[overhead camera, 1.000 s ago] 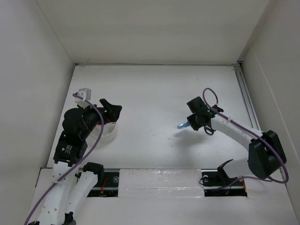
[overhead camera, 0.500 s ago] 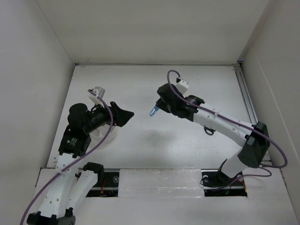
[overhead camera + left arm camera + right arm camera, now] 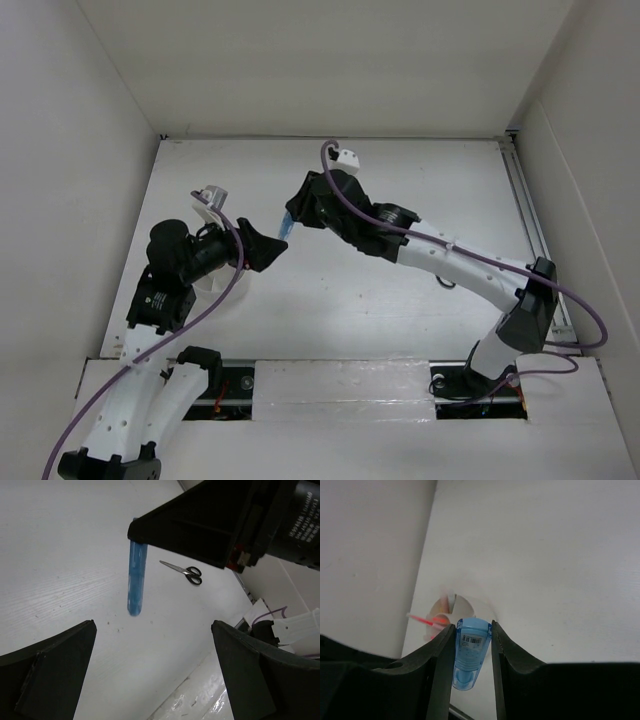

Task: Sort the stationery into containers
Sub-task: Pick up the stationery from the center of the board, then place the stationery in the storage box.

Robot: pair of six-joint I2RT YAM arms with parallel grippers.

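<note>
My right gripper point(image 3: 288, 226) is shut on a stubby blue marker point(image 3: 470, 652), which hangs tip-down above the table left of centre. In the right wrist view the round white tub point(image 3: 470, 607) lies just beyond the marker, with a thin red pen point(image 3: 424, 621) in it. My left gripper point(image 3: 264, 247) stands open and empty, close beside the marker point(image 3: 136, 577). My left arm covers most of the tub point(image 3: 222, 292) in the top view. Small black-handled scissors point(image 3: 183, 571) lie flat on the table further right, half hidden under my right arm point(image 3: 444, 281).
White walls close in the table on the left, back and right. A metal rail point(image 3: 528, 215) runs along the right edge. My right arm stretches diagonally across the middle of the table.
My right arm has swung left across the table, carrying the blue marker from right of centre to just beside my left gripper. My left gripper has shifted slightly right.
</note>
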